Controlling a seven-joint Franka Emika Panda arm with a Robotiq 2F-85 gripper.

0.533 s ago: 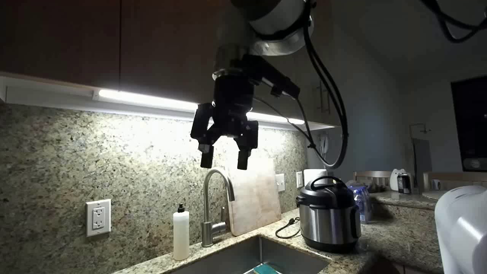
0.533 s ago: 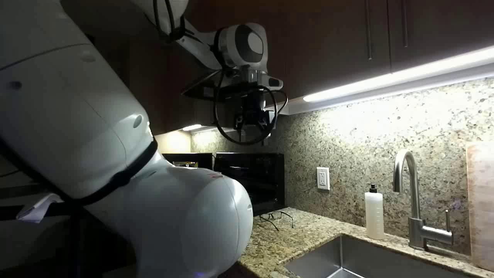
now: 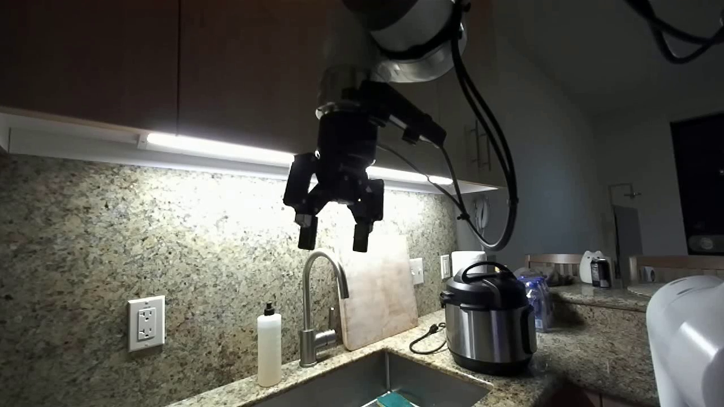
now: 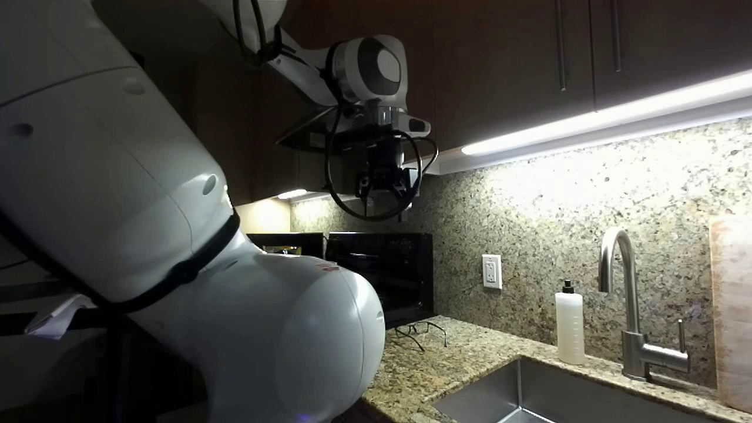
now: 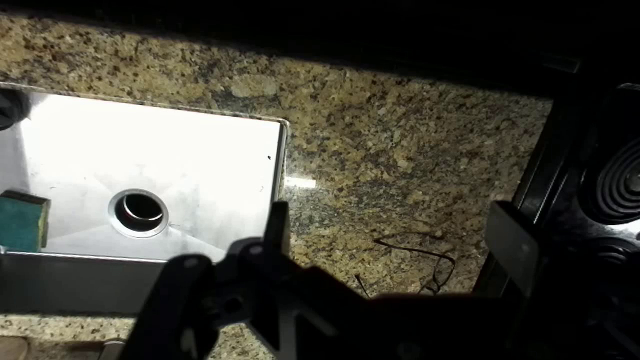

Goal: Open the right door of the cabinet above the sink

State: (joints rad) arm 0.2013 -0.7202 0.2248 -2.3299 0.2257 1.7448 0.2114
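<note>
The dark brown cabinet hangs above the sink (image 4: pixel 482 388). Its right door (image 4: pixel 675 41) and left door (image 4: pixel 511 64) meet at a seam, with a long vertical bar handle (image 4: pixel 615 35) on the right door and another (image 4: pixel 561 47) on the left. The doors near this seam look shut. In an exterior view the arm hides part of the cabinet front (image 3: pixel 249 73). My gripper (image 3: pixel 334 240) points down, fingers wide apart and empty, below the cabinet's lower edge and away from both handles. It also shows in the wrist view (image 5: pixel 390 225), above the counter beside the sink.
A faucet (image 4: pixel 628 294), a soap bottle (image 4: pixel 570 329) and a cutting board (image 3: pixel 376 294) stand behind the sink. A pressure cooker (image 3: pixel 491 322) stands beside it. Eyeglasses (image 5: pixel 415 248) lie on the counter near the stove (image 5: pixel 615 185). A lit strip (image 3: pixel 220 150) runs under the cabinet.
</note>
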